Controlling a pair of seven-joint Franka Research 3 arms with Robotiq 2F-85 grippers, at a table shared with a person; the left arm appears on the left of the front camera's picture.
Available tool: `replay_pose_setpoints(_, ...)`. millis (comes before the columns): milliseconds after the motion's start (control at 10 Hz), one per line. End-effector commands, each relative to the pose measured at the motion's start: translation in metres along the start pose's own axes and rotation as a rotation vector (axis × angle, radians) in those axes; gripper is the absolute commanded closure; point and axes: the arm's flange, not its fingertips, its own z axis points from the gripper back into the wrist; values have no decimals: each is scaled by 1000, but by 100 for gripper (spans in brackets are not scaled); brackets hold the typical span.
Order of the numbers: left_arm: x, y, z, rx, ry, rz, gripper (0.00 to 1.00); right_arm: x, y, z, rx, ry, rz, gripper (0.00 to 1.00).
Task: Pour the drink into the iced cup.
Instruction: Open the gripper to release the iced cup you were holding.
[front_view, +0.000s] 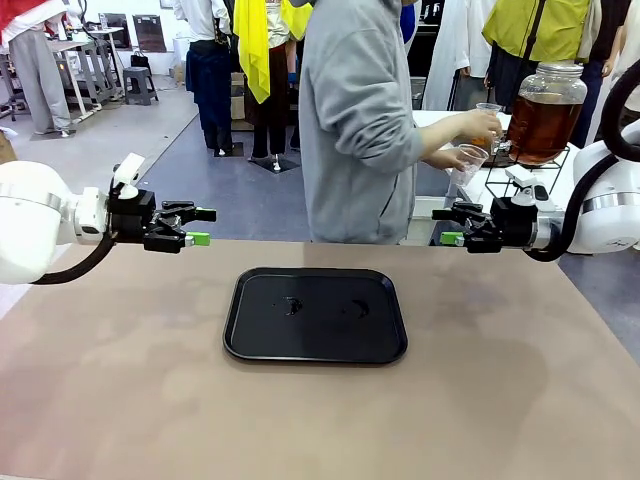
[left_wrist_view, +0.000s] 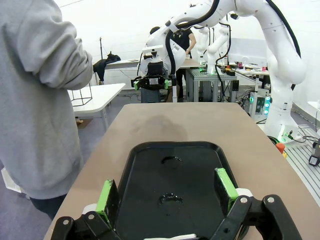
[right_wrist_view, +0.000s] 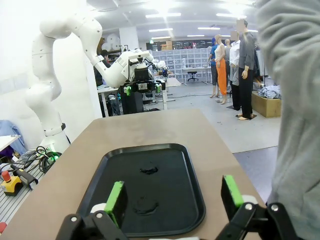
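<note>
The drink (front_view: 541, 122), amber-brown, fills a big round glass dispenser jar on a wire stand at the far right. A person in a grey hoodie (front_view: 355, 120) stands turned toward it. One hand holds a clear cup (front_view: 488, 122) near the jar, the other a tilted clear cup (front_view: 468, 161) lower down; I cannot tell whether either holds ice. My left gripper (front_view: 201, 226) (left_wrist_view: 167, 196) hovers open over the table's far left. My right gripper (front_view: 447, 226) (right_wrist_view: 172, 197) hovers open at the far right. Both are empty.
A black tray (front_view: 260, 330) (left_wrist_view: 190, 175) (right_wrist_view: 165, 175) lies mid-table with two small wet marks on it. The brown tabletop (front_view: 120, 380) surrounds it. A white side table (front_view: 440, 120) carries the jar's stand in front of the person.
</note>
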Motion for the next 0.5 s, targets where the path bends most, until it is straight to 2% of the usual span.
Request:
replay_pose_setpoints(0, 3, -1, -1, 2, 7, 10, 0, 3, -1, -2, -2, 7, 4, 0)
replay_pose_setpoints(400, 3, -1, -1, 2, 7, 10, 0, 3, -1, -2, -2, 7, 4, 0)
